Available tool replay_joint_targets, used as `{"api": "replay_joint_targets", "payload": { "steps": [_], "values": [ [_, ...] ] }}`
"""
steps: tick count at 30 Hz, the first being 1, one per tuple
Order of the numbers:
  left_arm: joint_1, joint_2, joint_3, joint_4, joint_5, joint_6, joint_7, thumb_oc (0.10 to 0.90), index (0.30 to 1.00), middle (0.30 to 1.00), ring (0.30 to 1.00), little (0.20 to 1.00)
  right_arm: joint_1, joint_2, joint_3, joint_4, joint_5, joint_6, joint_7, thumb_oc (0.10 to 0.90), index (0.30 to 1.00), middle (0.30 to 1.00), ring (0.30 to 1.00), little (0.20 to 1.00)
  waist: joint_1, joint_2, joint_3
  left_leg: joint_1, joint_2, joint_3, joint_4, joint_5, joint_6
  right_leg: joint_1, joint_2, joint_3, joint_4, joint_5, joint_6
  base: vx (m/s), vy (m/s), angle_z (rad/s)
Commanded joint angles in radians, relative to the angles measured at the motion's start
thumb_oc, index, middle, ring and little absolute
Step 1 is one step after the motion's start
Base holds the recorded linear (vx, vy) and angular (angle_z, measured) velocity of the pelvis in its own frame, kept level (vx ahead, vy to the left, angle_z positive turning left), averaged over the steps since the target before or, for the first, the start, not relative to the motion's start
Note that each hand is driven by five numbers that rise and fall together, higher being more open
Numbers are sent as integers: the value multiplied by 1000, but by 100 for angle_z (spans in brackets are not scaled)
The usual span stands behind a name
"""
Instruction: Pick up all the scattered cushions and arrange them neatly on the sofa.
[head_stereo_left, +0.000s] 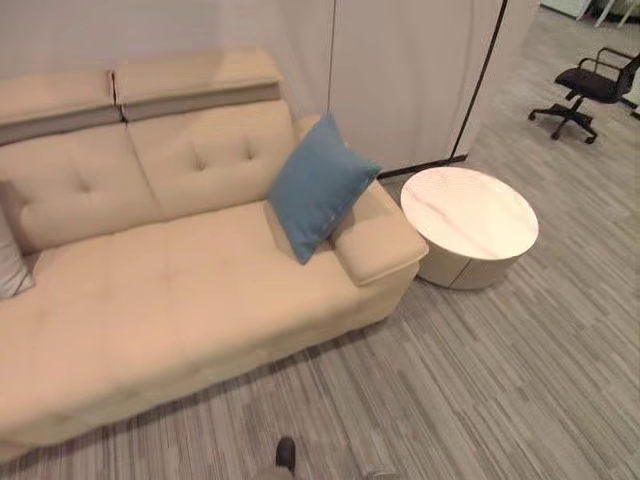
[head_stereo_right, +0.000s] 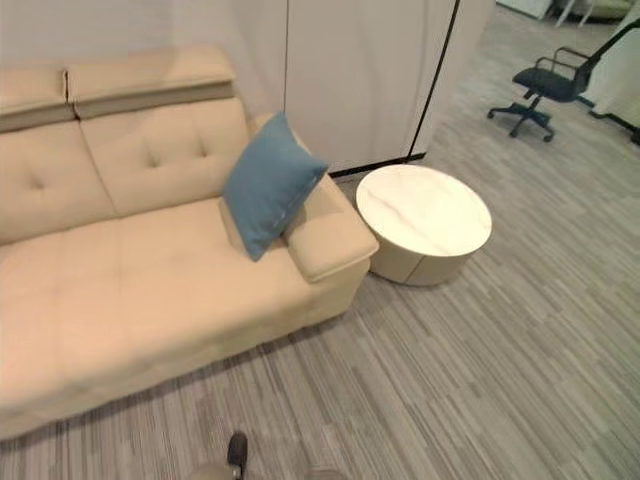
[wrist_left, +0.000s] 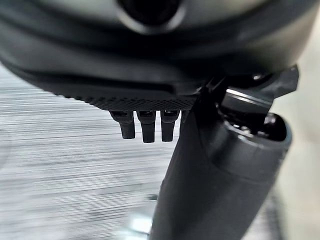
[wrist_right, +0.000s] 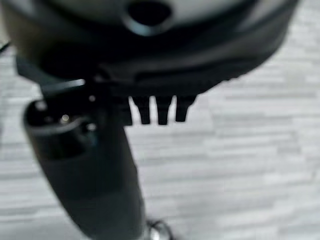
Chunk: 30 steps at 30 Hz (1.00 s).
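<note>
Round white side table (head_stereo_left: 469, 224) on striped grey floor (head_stereo_left: 520, 380); black office chair (head_stereo_left: 590, 88), probably wheeled.

Both head views look steeply down from standing height at the same patch of room — the cream sofa (head_stereo_left: 190, 270), the blue cushion (head_stereo_left: 318, 186) propped against its armrest, the round white side table (head_stereo_left: 470, 225) and the striped grey floor (head_stereo_left: 480, 390). The right eye view sits slightly to one side, so the office chair (head_stereo_right: 545, 85) lies further in from the edge there. Each wrist view looks along its own arm from very close — the left robot hand (wrist_left: 145, 125) and the right robot hand (wrist_right: 155, 110) loom dark over the same striped floor, straight fingers pointing away from the lens.
</note>
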Motion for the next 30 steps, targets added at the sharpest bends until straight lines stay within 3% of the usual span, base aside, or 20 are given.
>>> {"api": "replay_joint_targets", "payload": {
  "steps": [1,4,5,6,7,8,10,12,13,14,15,16,19,20,22,23,25,26,27,30],
  "values": [
    [-19,58,-13,-8,60,-18,7,800,900,900,900,900,-29,-9,5,-19,-2,-10,-8,800,900,900,900,900,-31,0,23,-14,19,-25,121,-150,-67,-30,-54,40,-327,228,63,416,-74,15],
    [-43,50,-12,-30,44,-28,15,800,900,900,900,900,-31,-4,-4,-4,15,0,-9,800,900,900,900,900,-89,-24,42,66,-14,-67,118,-215,-84,-78,-27,81,-611,218,90,417,-113,45],
    [-43,49,-12,-30,44,-29,15,800,900,900,900,900,-31,-4,-3,-4,15,0,-9,800,900,900,900,900,-91,-18,50,76,-8,-70,120,-222,-84,-63,-22,75,-618,217,90,458,-132,58],
    [-51,41,-6,-37,24,-31,14,800,900,900,900,900,-27,-1,-7,0,15,4,-6,800,900,900,900,900,-107,-25,49,115,-8,-84,124,-248,-98,-92,-33,51,-721,246,110,294,-89,52],
    [-51,41,-6,-37,24,-31,14,800,900,900,900,900,-27,-2,-7,-1,15,4,-6,800,900,900,900,900,-109,-21,52,118,-4,-86,126,-252,-99,-85,-29,47,-724,246,109,509,-212,47],
    [-46,36,0,-28,19,-31,9,800,900,900,900,900,-23,1,-5,7,5,6,-3,800,900,900,900,900,-112,-23,45,154,-3,-97,139,-272,-108,-88,-34,-4,-743,261,113,240,-123,23],
    [-29,33,8,-19,23,-30,1,800,900,900,900,900,-12,-1,0,13,-8,5,2,800,900,900,900,900,-114,-25,29,176,5,-110,170,-287,-116,-66,-23,11,-717,263,102,390,-215,34],
    [-21,31,8,-16,22,-29,-1,800,900,900,900,900,-12,-3,3,17,-7,1,1,800,900,900,900,900,-118,-19,20,175,17,-119,203,-276,-125,-53,-3,31,-704,255,89,319,-212,43],
    [-15,21,17,-21,5,-25,-5,800,900,900,900,900,-28,-14,9,7,-5,0,-4,800,900,900,900,900,-108,-22,16,107,42,-118,396,-167,-167,-4,25,51,-689,223,49,178,-156,26],
    [-15,21,18,-21,5,-25,-5,800,900,900,900,900,-28,-14,9,7,-5,0,-4,800,900,900,900,900,-110,-19,16,101,44,-120,406,-172,-167,-5,27,49,-687,223,49,231,-294,19],
    [-14,16,16,-28,-21,-24,3,800,900,900,900,900,-50,-27,25,-17,2,-8,-17,800,900,900,900,900,-92,-42,38,-7,51,-105,644,-74,-180,35,23,47,-688,209,13,114,-228,5],
    [-15,14,11,-31,-12,-21,3,800,900,900,900,900,-63,-39,35,-31,-6,-7,-17,800,900,900,900,900,-82,-53,46,-38,61,-84,711,-72,-168,57,31,52,-690,195,-5,115,-225,-10],
    [-19,13,3,-36,-7,-20,6,800,900,900,900,900,-74,-53,49,-46,-22,-5,-24,800,900,900,900,900,-71,-57,52,-77,73,-66,757,-79,-161,72,35,53,-685,181,-16,119,-97,-20],
    [-22,6,0,-41,-24,-24,12,800,900,900,900,900,-88,-74,61,-81,-35,-6,-39,800,900,900,900,900,-62,-57,45,-113,98,-25,678,-92,-152,96,40,44,-685,156,-19,219,-20,12],
    [-5,0,9,-46,-61,-27,9,800,900,900,900,900,-104,-112,53,-142,-44,-15,-50,800,900,900,900,900,-44,-50,37,-116,115,-14,517,-140,-144,127,51,49,-693,126,-5,326,46,22],
    [0,-3,16,-48,-85,-29,5,800,900,900,900,900,-110,-135,46,-188,-51,-19,-54,800,900,900,900,900,-41,-44,30,-110,129,-18,399,-129,-149,131,50,50,-694,115,4,321,164,10],
    [9,-3,43,-73,-158,-40,10,800,900,900,900,900,-126,-222,14,-343,-66,-26,-72,800,900,900,900,900,-27,-15,31,-121,187,-66,155,-19,-182,171,63,71,-691,68,20,361,264,-12],
    [-7,-5,49,-100,-189,-56,-1,800,900,900,900,900,-147,-314,-21,-498,-94,-39,-78,800,900,900,900,900,-23,-2,30,-126,216,-102,24,27,-199,194,67,93,-679,39,27,365,271,-48],
    [-12,1,44,-112,-184,-68,7,800,900,900,900,900,-157,-360,-40,-536,-105,-44,-81,800,900,900,900,900,-22,-1,29,-128,218,-103,28,50,-212,212,58,99,-672,28,35,338,250,-84],
    [-26,2,23,-150,-178,-82,-12,800,900,900,900,900,-192,-463,-85,-646,-98,-66,-55,800,900,900,900,900,-24,3,-1,-99,204,-98,7,37,-218,227,28,117,-672,23,52,228,161,-39]
  ]
}}
